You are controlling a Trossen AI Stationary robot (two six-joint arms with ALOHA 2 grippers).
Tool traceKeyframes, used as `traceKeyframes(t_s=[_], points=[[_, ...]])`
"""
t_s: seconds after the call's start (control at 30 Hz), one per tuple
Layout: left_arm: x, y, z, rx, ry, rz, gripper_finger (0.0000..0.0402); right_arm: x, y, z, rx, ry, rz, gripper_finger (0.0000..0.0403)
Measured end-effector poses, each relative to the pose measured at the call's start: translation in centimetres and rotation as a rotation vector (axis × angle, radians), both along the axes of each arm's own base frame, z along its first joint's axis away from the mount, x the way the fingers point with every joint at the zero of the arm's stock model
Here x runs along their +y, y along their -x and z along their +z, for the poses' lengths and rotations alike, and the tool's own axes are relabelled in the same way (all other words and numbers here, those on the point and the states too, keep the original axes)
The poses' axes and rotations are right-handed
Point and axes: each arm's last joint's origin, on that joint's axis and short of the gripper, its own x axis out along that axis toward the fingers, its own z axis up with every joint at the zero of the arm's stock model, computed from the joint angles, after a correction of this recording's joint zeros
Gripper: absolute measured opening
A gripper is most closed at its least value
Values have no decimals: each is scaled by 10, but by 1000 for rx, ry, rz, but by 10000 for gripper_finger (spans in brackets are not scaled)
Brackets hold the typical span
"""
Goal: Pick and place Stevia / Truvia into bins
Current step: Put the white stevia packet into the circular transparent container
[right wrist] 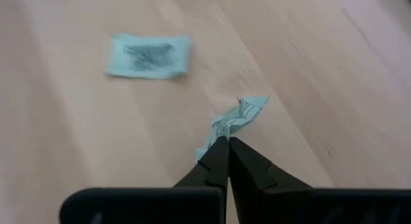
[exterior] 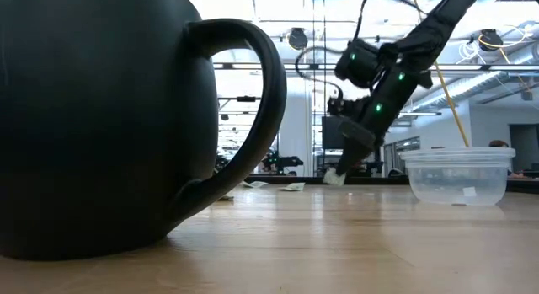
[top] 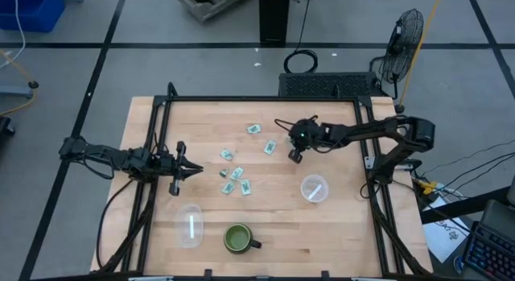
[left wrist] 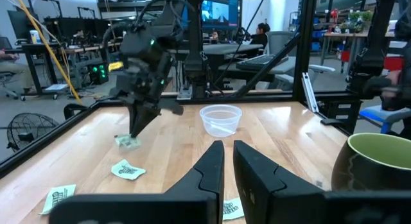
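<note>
Several pale green packets [top: 237, 173] lie flat on the wooden table between the arms. My right gripper [top: 294, 157] is down at the table, right of the packets, shut on one crumpled packet [right wrist: 241, 115]. It also shows in the low view [exterior: 344, 169]. A flat packet [right wrist: 149, 56] lies just beyond it. My left gripper [top: 193, 168] is shut and empty, held level left of the packets. Two clear cups stand nearer the front, a left cup [top: 190, 225] and a right cup [top: 315, 188]. Each shows a white strip, no packet. My right gripper pinches the crumpled packet by its near end [right wrist: 221, 131] between the two fingertips. The fingers slant down from the table's right side. The packet sticks out past the tips, bent and creased; I cannot tell whether its far end [exterior: 335, 179] touches the table.
A dark green mug [top: 238, 238] stands at the front edge, between the cups, and fills the left half of the low view [exterior: 101, 117]. A black frame [top: 241, 100] runs around the table. Bare wood lies between the right gripper and the right cup.
</note>
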Motion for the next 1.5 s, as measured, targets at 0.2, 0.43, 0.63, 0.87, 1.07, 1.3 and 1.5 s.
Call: traceKeyframes(t_s=[0.2,0.43,0.63,0.87,1.07,1.3,1.5], points=[[0,0,0,1,0,0,42,38,13,38,-49,-22,82,1],[0,0,0,1,0,0,42,105,44,66,-36,-106,204,0],[0,0,0,0,0,0,42,147,67,71,-1,-123,254,0],[0,0,0,0,0,0,42,170,74,50,70,-132,256,0],[0,0,0,0,0,0,42,172,75,37,118,-125,245,0],[0,0,0,0,0,0,42,172,74,38,105,-122,243,27],[0,0,0,0,0,0,42,170,74,39,81,-49,223,91]])
